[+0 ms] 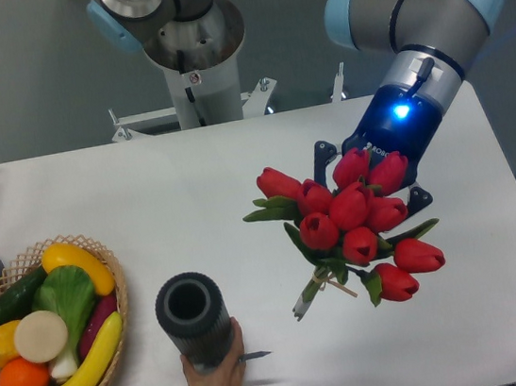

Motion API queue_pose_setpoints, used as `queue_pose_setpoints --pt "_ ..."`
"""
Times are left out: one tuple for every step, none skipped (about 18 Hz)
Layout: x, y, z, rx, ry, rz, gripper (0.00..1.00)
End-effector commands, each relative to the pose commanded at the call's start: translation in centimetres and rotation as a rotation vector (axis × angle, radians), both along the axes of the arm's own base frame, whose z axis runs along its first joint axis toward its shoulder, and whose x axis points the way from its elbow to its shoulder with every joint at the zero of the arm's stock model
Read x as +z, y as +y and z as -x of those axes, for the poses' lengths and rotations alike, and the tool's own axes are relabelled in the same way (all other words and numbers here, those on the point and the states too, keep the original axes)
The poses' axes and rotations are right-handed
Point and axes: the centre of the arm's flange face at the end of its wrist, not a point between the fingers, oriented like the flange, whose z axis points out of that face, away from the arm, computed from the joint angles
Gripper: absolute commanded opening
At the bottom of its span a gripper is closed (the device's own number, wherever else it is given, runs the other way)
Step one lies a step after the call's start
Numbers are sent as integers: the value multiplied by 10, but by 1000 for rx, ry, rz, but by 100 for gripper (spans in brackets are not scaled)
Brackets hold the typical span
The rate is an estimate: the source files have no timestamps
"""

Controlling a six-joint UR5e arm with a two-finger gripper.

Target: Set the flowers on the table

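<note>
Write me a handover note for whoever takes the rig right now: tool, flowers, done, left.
Tool: mostly hidden behind the blooms, so I can't tell whether it is open or shut; the bunch appears to hang from it.
Flowers: red tulip bunch right of centre over the table, stem ends pointing down-left; they are held clear of the surface.
Vase: upright, empty, steadied by a person's hand at the front edge.
Basket of fruit and vegetables sits at far left.
Done: flowers are out of the vase.
Left: lay the bunch flat on the table, release, retract.
</note>
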Motion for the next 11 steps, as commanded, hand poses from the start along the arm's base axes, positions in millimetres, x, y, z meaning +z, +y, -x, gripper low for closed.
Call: queue_pose_setpoints --pt "-1 0 0 -1 3 -1 34" --pt "-2 0 -1 -2 3 0 34" --pt "-3 0 -1 -2 0 1 35" --pt "-4 -1 -1 -2 -1 2 35" --pt "-7 -2 -2 -1 -6 3 35" --pt "-9 -4 -2 0 -4 4 35" --pt "-8 -8 -1 4 1 2 35" --pt "-7 -9 -2 5 6 1 35" --pt "-3 -11 -4 7 13 0 35" --pt "0 -11 -5 10 22 6 35" --pt "0 -12 -5 18 32 21 35"
